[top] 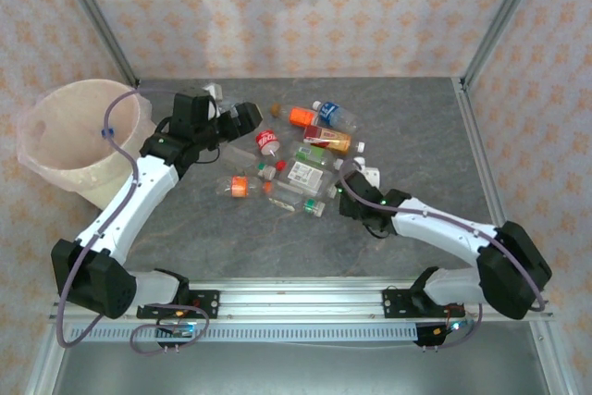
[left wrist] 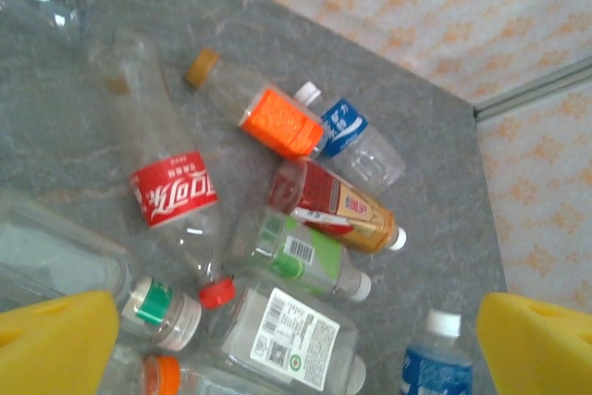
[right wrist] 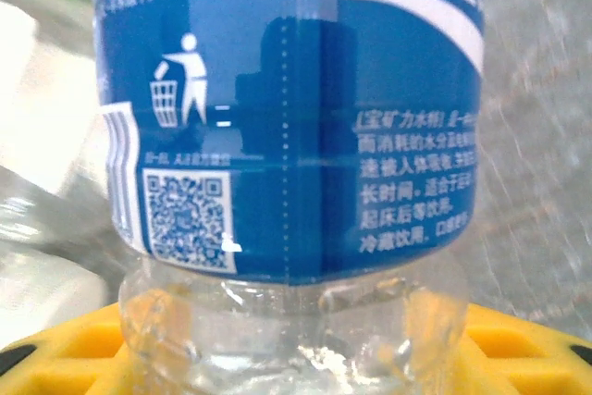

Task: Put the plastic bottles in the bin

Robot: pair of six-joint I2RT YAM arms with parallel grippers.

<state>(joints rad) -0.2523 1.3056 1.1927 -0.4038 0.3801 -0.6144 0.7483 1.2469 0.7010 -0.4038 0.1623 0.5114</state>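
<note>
Left pincer (top: 246, 117) gapes wide above bottles (top: 305, 150) scattered on the table (top: 435, 136); right pincer (right wrist: 296, 358) straddles a blue-labelled bottle (right wrist: 296, 108), grip unclear; the bin (top: 55, 136) stands far left.

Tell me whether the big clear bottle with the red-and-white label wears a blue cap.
No, the red-labelled bottle lying on the table ends in a red cap.
</note>
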